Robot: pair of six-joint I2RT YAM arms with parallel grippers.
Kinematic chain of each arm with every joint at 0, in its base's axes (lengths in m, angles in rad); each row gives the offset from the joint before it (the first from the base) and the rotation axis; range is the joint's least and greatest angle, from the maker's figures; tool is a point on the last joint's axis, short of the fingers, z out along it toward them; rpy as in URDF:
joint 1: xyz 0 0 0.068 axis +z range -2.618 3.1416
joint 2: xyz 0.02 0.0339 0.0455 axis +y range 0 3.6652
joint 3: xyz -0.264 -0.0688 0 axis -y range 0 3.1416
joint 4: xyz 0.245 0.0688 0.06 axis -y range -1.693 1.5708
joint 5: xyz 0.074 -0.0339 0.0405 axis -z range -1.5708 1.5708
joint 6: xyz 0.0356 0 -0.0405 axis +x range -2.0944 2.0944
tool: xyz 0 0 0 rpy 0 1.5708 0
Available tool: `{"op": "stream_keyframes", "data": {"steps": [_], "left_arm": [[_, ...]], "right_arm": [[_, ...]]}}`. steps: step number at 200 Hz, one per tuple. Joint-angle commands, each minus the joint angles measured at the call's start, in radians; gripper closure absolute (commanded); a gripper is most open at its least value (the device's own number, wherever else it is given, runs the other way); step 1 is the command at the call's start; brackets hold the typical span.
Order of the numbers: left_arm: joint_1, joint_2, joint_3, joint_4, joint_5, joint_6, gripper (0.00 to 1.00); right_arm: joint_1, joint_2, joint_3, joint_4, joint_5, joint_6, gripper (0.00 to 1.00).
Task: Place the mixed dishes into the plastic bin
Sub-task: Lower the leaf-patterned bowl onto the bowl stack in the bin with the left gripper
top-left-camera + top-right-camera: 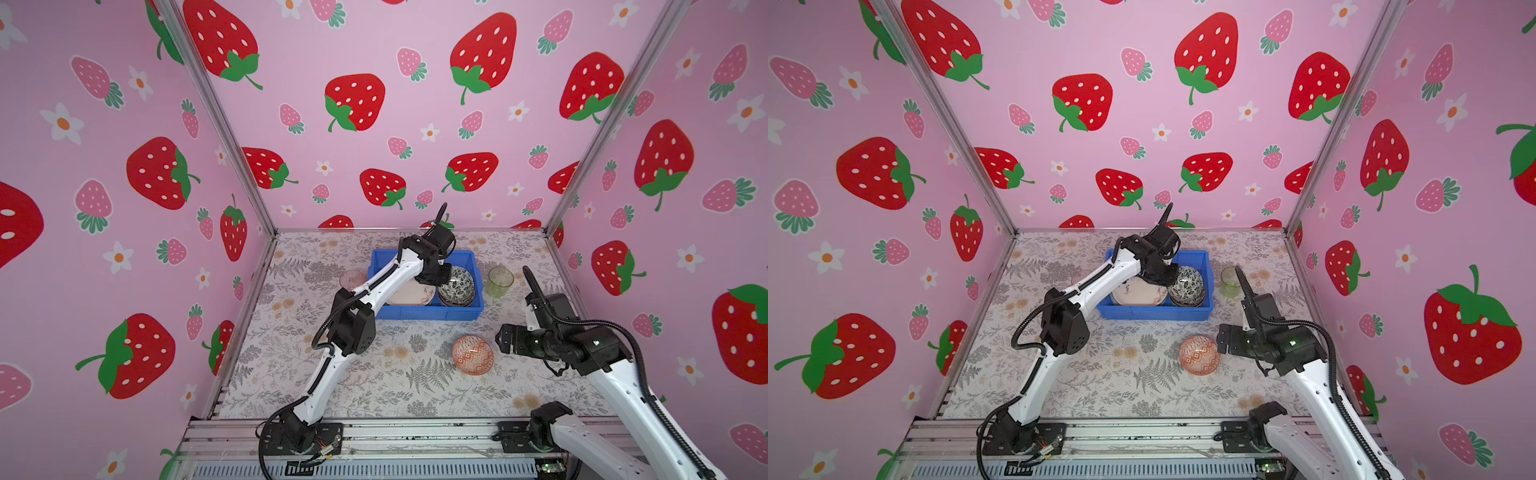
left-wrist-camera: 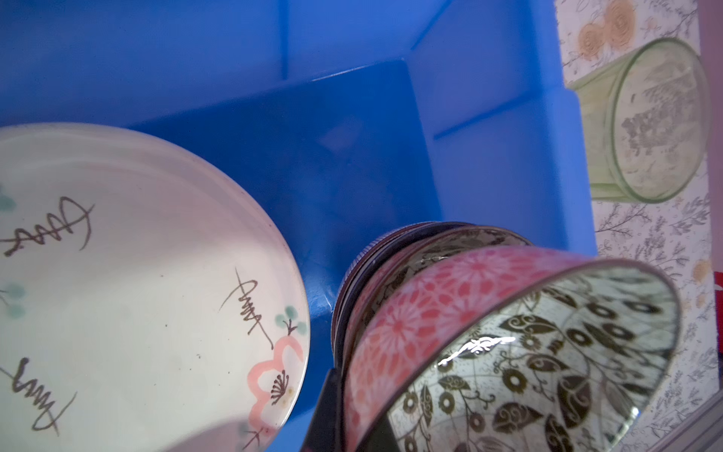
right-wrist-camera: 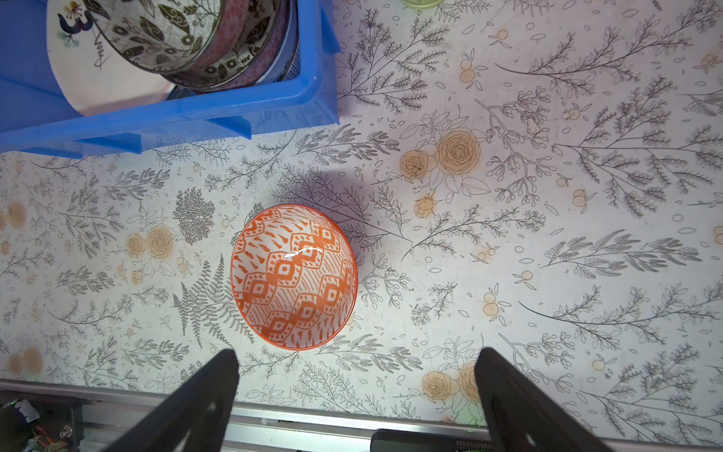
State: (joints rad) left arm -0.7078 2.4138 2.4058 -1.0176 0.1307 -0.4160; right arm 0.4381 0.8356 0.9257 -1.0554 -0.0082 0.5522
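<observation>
A translucent pink tumbler (image 1: pixel 352 279) sits on the floral-printed tabletop (image 1: pixel 291 374) just left of the bright blue rectangular plastic bin (image 1: pixel 424 312), partly hidden by the left arm (image 1: pixel 386 282). Inside the bin, on its left, lies a pale round plate (image 2: pixel 137 293) painted with a pink blossom and dark brush script. On its right sits a stack of nested small bowls (image 1: pixel 456 291). The topmost bowl (image 2: pixel 508 352), pink-flowered outside and black-and-white leafy inside, tilts on the stack. The left gripper (image 1: pixel 440 277) is closed on its wall, one dark finger (image 2: pixel 326 411) against the outside. In front of the bin, apart from it, an orange-and-white patterned bowl (image 3: pixel 293 276) rests upright on the tabletop. A translucent green tumbler (image 1: pixel 500 281) stands just right of the bin. The right gripper (image 3: pixel 358 355) hovers beside the orange bowl with jaws spread wide, holding nothing.
</observation>
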Motion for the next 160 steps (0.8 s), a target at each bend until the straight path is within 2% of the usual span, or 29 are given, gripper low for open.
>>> {"op": "stream_keyframes", "data": {"steps": [1,25,29,85,119,160], "left_arm": [[-0.005,0.000,0.049,0.017,0.048,-0.009,0.97],[-0.006,-0.002,0.049,0.023,0.048,-0.011,0.95],[-0.006,-0.001,0.049,0.025,0.050,-0.013,0.90],[-0.007,0.001,0.044,0.042,0.076,-0.028,0.80],[-0.012,0.003,0.046,0.054,0.092,-0.033,0.68],[-0.017,-0.018,0.047,0.067,0.113,-0.039,0.49]], "right_arm": [[-0.006,0.000,-0.011,0.000,0.007,-0.010,0.03],[-0.007,0.004,-0.014,0.006,0.005,-0.014,0.03],[-0.007,0.004,-0.016,0.005,0.006,-0.014,0.03],[-0.007,0.012,-0.027,0.015,0.002,-0.020,0.03],[-0.009,0.014,-0.031,0.018,0.001,-0.021,0.03],[-0.013,0.017,-0.033,0.020,0.000,-0.021,0.03]]}}
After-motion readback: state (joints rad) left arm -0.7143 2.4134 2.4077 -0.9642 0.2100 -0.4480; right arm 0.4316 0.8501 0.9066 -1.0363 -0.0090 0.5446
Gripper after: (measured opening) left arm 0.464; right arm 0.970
